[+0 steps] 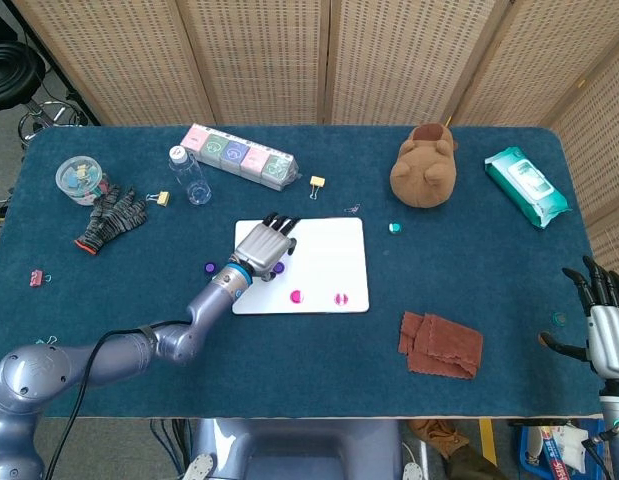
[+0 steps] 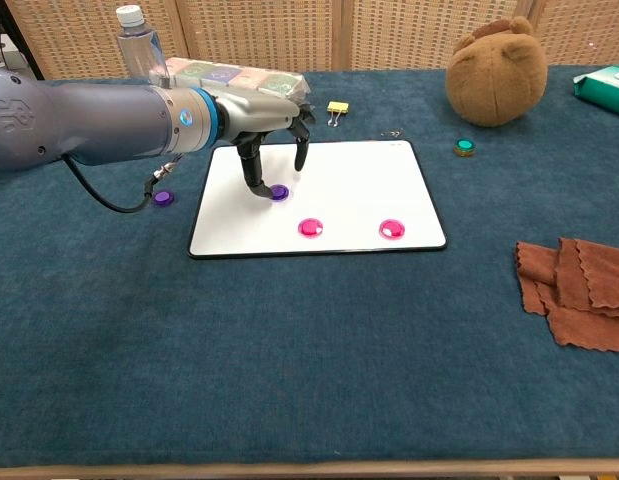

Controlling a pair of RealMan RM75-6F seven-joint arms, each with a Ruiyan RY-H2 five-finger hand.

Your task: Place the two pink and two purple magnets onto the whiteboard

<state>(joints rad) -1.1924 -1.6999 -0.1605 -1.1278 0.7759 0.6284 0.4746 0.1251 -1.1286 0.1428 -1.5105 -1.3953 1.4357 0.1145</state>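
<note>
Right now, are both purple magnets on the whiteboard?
No: one purple magnet lies on the whiteboard under the left hand, while the other purple magnet lies on the blue cloth left of it.
</note>
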